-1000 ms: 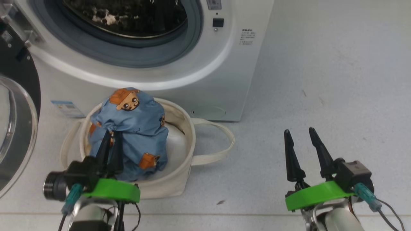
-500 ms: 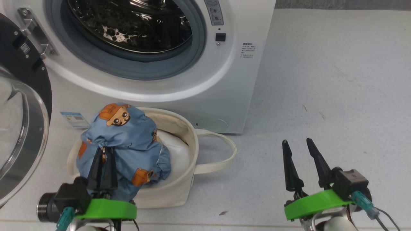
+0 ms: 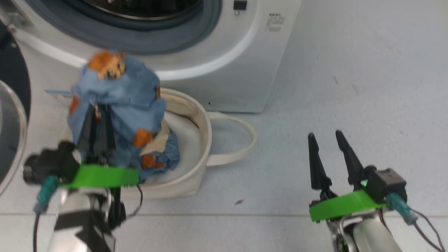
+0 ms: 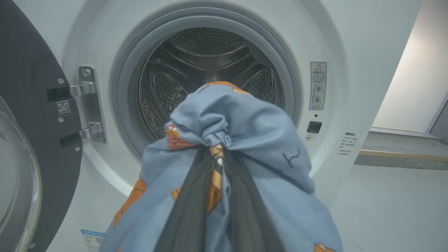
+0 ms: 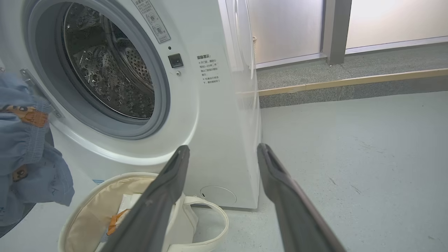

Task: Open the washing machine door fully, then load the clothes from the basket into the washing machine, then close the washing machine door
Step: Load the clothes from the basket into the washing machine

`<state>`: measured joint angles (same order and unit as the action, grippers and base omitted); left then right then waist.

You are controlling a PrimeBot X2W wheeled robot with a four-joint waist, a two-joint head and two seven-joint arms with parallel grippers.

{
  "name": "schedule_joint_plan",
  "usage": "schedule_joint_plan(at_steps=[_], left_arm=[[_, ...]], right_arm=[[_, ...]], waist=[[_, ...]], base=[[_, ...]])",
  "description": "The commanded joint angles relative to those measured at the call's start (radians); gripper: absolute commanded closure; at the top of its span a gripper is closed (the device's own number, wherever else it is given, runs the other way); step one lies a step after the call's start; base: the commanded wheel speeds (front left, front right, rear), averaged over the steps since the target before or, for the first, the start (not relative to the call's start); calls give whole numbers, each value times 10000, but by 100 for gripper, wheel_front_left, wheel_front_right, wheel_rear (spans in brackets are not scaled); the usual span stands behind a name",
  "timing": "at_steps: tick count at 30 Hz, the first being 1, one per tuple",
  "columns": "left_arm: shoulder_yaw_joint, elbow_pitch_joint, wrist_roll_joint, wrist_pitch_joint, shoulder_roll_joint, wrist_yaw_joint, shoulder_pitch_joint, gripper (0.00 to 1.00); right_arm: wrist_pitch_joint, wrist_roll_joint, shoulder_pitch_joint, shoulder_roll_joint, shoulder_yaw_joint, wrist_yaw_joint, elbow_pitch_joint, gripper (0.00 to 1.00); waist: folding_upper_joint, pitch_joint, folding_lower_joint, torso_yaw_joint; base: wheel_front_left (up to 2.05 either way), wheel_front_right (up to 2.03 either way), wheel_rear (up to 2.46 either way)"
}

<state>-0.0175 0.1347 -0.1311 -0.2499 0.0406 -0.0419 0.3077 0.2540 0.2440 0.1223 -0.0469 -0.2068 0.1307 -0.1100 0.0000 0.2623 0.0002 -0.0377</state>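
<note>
My left gripper (image 3: 95, 111) is shut on the clothes (image 3: 117, 98), a blue garment with orange-brown figures, and holds it up above the cream basket (image 3: 201, 136). In the left wrist view the clothes (image 4: 241, 133) drape over my left gripper (image 4: 218, 157) in front of the steel drum. The washing machine (image 3: 241, 70) stands behind with its grey seal bare. The washing machine door (image 3: 14, 115) is swung open at the left, its black ring (image 4: 28, 87) on the hinge. My right gripper (image 3: 323, 134) hovers open over the floor, holding nothing; its fingers (image 5: 164, 196) frame the washer's right side and the floor.
White padding and a bit of orange fabric (image 5: 115, 220) lie inside the basket. Its loop handle (image 3: 241, 140) lies on the grey floor to the right. A raised kerb (image 5: 350, 84) runs behind the washer's right side. Open floor lies on the right.
My left gripper has lifted the blue garment up out of the basket toward the drum opening. The head view has shifted. My right gripper has stayed open in place.
</note>
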Motion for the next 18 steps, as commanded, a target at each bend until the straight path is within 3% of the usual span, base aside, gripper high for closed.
schedule_joint_plan(at_steps=[1,10,18], left_arm=[[-442,-253,118,-118,99,107,744,100],[-1738,581,-60,-118,301,874,4106,100],[-2213,2505,337,-118,888,1066,7816,100]], right_arm=[[78,-103,417,-33,-200,0,418,0],[78,76,1234,-33,-263,0,681,0],[78,117,1795,-33,-665,0,865,0]], waist=[[0,796,-2,-241],[0,2818,-2,-1022],[0,4489,-2,-1566]], base=[[0,0,0],[0,0,0],[0,0,0]])
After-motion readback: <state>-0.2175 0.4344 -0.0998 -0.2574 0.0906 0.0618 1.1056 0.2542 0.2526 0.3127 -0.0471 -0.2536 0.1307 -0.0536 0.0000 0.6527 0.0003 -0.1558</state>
